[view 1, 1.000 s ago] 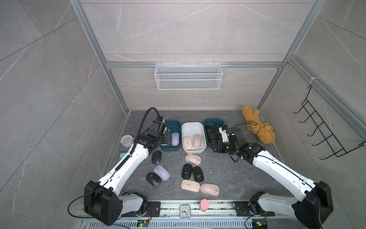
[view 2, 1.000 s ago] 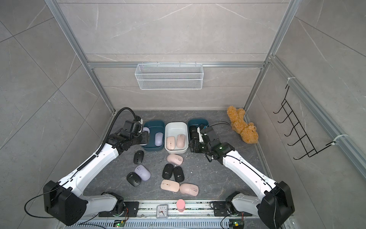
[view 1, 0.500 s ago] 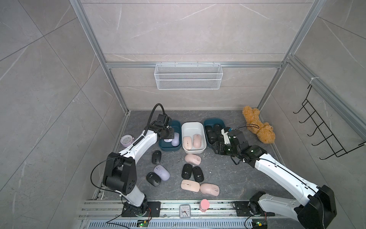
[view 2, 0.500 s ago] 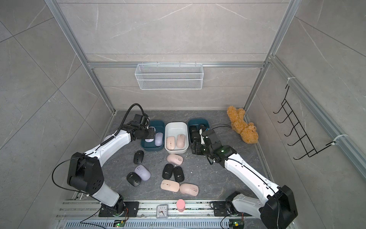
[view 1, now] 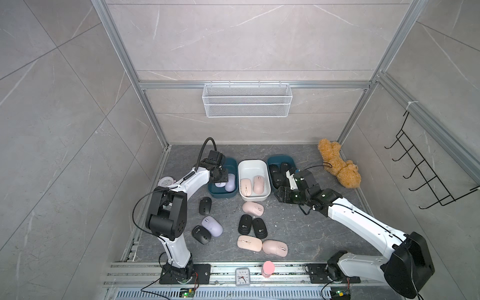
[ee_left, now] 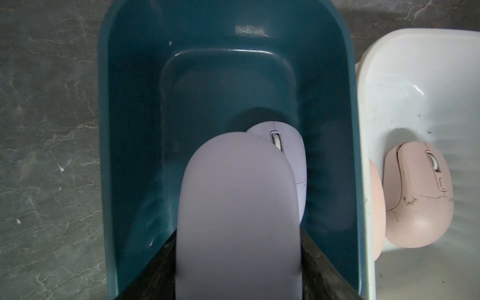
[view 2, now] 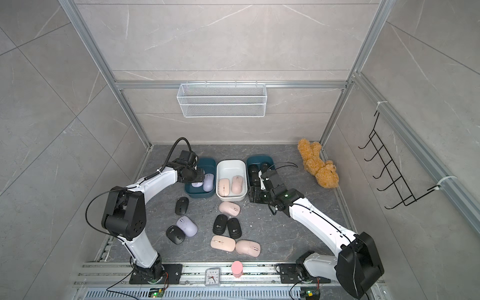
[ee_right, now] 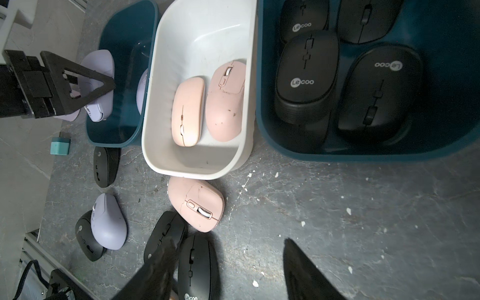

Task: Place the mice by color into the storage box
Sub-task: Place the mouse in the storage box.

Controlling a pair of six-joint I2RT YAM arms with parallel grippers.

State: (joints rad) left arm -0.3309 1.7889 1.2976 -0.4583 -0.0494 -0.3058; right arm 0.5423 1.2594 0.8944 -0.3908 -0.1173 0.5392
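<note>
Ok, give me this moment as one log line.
left gripper: shut on smooth lavender oval mouse, over teal plastic bin | right gripper: open, empty | phase: lavender drop-off pending

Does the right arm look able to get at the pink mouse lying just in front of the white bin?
Probably yes: the right gripper is open and empty close by, and the pink mouse lies uncovered with nothing standing between them.

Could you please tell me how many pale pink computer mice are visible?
5 pale pink mice: two side by side in the white plastic box, one on the floor before it, two together by the front rail. None seems hidden.
</note>
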